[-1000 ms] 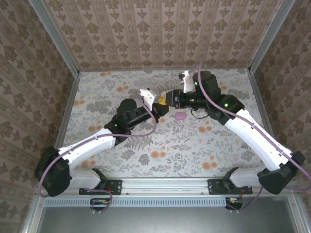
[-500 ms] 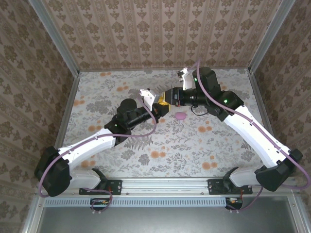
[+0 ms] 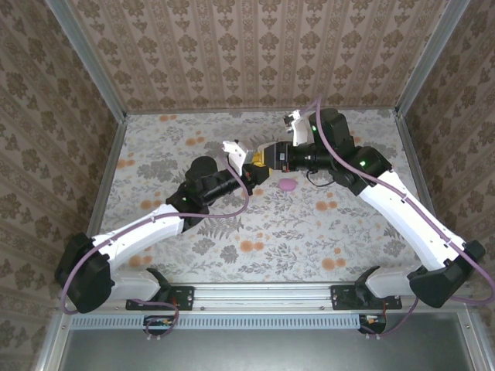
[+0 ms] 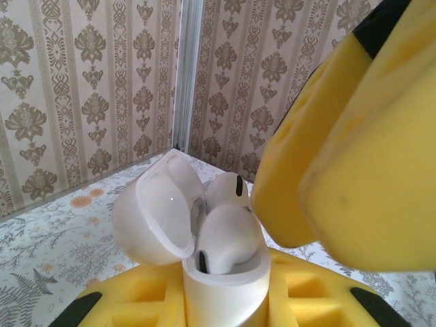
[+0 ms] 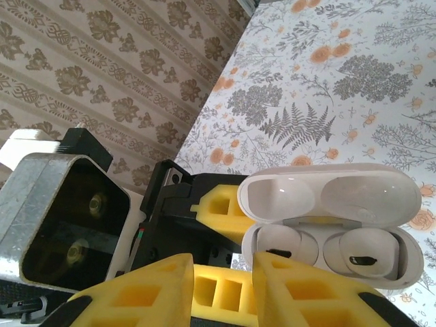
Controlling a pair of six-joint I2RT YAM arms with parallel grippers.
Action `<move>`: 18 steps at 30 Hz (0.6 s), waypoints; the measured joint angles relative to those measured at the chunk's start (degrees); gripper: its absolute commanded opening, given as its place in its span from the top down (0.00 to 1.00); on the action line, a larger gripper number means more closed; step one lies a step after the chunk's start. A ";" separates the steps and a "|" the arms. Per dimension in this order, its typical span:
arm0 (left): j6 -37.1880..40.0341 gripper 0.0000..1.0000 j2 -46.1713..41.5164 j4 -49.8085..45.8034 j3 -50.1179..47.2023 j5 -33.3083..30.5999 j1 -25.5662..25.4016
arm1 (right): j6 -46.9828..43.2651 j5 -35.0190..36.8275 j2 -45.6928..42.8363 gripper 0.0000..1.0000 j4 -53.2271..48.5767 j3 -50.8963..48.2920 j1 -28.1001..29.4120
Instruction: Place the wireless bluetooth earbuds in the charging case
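Case (image 4: pixel 226 294) is upright in the left claw (image 3: pixel 252 171), pads pressed onto its sides, lid (image 4: pixel 153 218) flipped open. Both earbuds (image 5: pixel 354 253) are in their wells, white, side by side along the case's long axis. From my left wrist view the near one bulges above the rim, so I can't tell if it's fully seated.

Right claw (image 5: pixel 223 269) is just beside the case on the open side, opposite the hinge. Its fingers are a narrow gap apart with nothing between them. In its own camera the case lies just ahead of the tips, offset toward one finger, long axis running the way the fingers spread.

My read: next is a press or a lid close. The lid leans away from the right claw, so I'd have to reach over the wells to get behind it.

Small pink piece (image 3: pixel 288 185) lies on the table (image 3: pixel 309 239) near both claws; can't tell what it is.
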 measured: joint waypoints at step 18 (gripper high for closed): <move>1.16 0.75 0.00 0.00 0.00 1.86 0.00 | 2.80 9.55 -10.80 0.59 0.81 -5.53 -6.86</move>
